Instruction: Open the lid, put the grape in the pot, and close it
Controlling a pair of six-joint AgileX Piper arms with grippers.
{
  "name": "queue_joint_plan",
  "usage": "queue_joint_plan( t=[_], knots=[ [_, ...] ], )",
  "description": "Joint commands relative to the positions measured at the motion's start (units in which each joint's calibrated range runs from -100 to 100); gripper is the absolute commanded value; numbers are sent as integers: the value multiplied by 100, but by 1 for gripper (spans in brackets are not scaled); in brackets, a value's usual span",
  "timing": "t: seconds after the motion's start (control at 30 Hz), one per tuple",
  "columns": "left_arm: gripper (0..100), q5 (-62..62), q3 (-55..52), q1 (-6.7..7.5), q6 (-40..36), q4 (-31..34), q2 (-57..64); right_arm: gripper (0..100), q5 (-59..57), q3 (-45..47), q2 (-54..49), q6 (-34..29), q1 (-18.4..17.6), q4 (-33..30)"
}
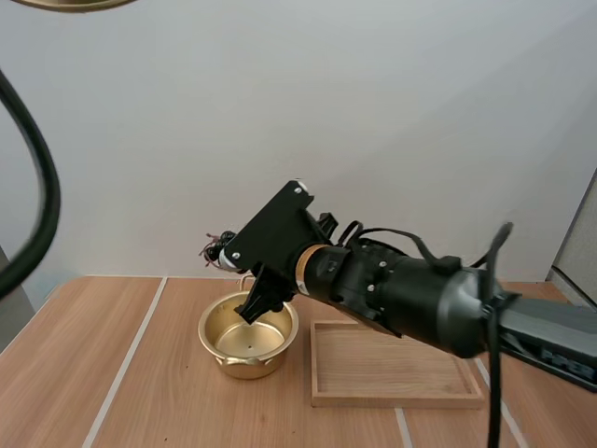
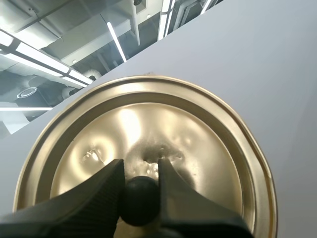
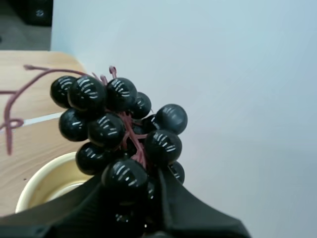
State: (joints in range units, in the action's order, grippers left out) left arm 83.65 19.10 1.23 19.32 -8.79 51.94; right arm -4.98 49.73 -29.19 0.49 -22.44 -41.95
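Note:
My right gripper (image 3: 134, 174) is shut on a bunch of dark glossy grapes (image 3: 121, 126) with a reddish stem, held over the far rim of the open gold pot (image 3: 34, 181). In the high view the pot (image 1: 248, 338) stands empty on the table, and the grapes (image 1: 218, 250) peek out at the tip of my right gripper (image 1: 235, 258) just above and behind it. My left gripper (image 2: 140, 171) pinches the black knob (image 2: 140, 201) of the gold lid (image 2: 148, 134), held up in the air. The lid's edge (image 1: 70, 4) shows high at the left.
A shallow wooden tray (image 1: 396, 366) lies right of the pot, under my right arm. The wooden table (image 1: 103, 373) has bare surface left of and in front of the pot. A pale wall stands behind.

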Motion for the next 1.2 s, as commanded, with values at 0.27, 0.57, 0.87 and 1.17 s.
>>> queue_joint_plan(
  t=[0.27, 0.57, 0.87, 1.17],
  knots=[
    [0, 820, 55, 13, -92, 137, 6, 18, 139, -670, 1462, -47, -50, 191],
    [0, 820, 55, 13, -92, 137, 6, 100, -330, -670, 1215, -47, -50, 390],
    [0, 820, 55, 13, -92, 137, 6, 100, -3121, -670, -81, 58, -50, 567],
    [0, 1635, -107, 13, -92, 137, -397, 0, -4825, -235, -1980, 175, -50, 903]
  ],
)
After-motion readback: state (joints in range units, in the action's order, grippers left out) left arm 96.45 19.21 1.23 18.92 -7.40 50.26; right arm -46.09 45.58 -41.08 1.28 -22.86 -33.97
